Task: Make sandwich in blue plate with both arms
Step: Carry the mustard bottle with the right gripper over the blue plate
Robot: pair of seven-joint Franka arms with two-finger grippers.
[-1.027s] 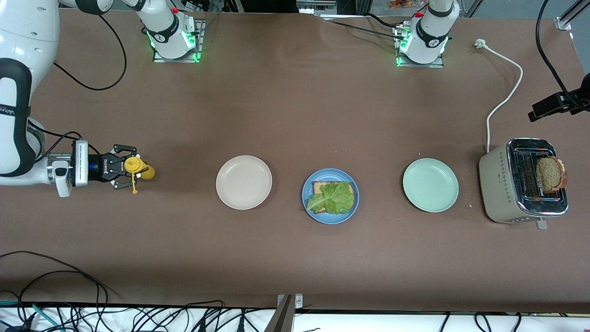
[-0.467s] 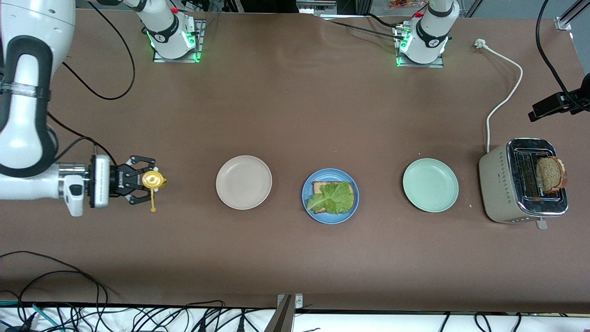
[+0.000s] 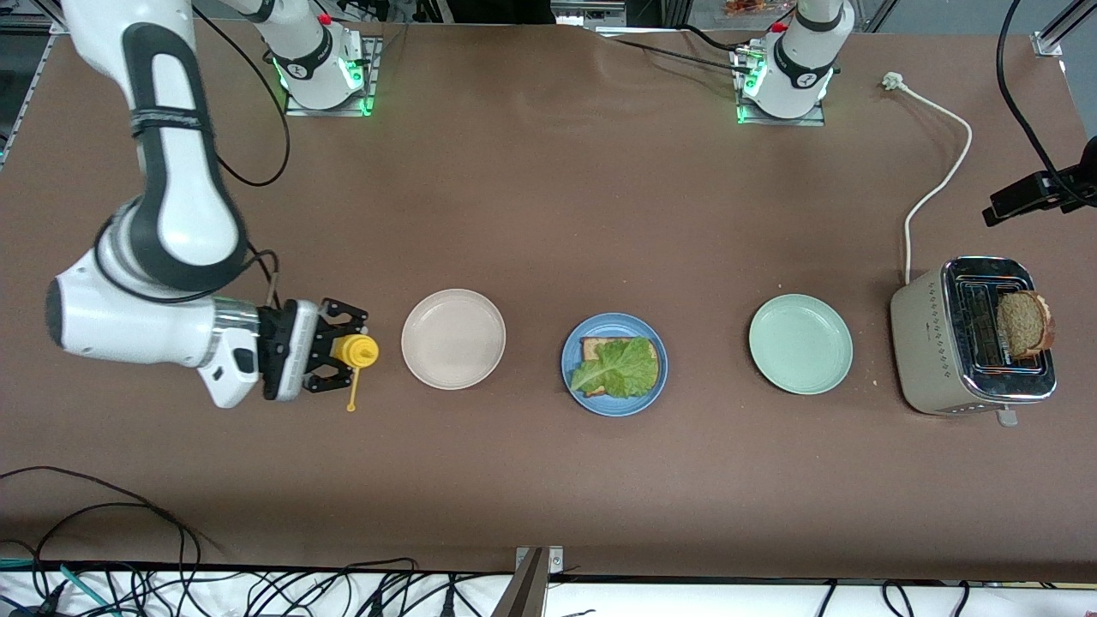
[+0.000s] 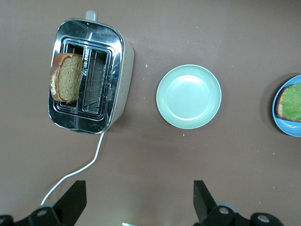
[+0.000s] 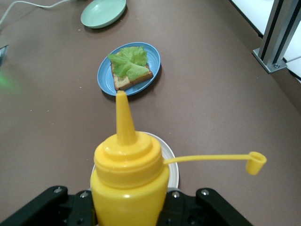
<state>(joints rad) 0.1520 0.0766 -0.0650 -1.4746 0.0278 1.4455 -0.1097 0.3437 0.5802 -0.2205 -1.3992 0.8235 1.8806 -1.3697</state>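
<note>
The blue plate [image 3: 614,410] lies mid-table with one brown bread slice [image 3: 592,347] and a green lettuce leaf [image 3: 619,368] on it. A second bread slice [image 3: 1023,324] stands in the toaster [image 3: 938,347]. My right gripper [image 3: 332,358] is shut on a yellow squeeze bottle [image 3: 354,350], beside the cream-white plate [image 3: 453,338] toward the right arm's end. In the right wrist view the bottle [image 5: 129,181] points its nozzle toward the blue plate [image 5: 106,75]. My left gripper [image 4: 138,207] is open and empty, high over the table near the toaster [image 4: 120,70]; it is at the right edge of the front view.
A pale mint-green plate [image 3: 800,344] lies between the blue plate and the toaster. The toaster's white cord [image 3: 938,184] runs toward the left arm's base [image 3: 793,73]. The bottle's open cap [image 3: 350,407] dangles on its strap. Cables hang at the table's front edge.
My right arm has carried the yellow bottle toward the cream-white plate and the table's middle. The plates, bread and toaster have not moved.
</note>
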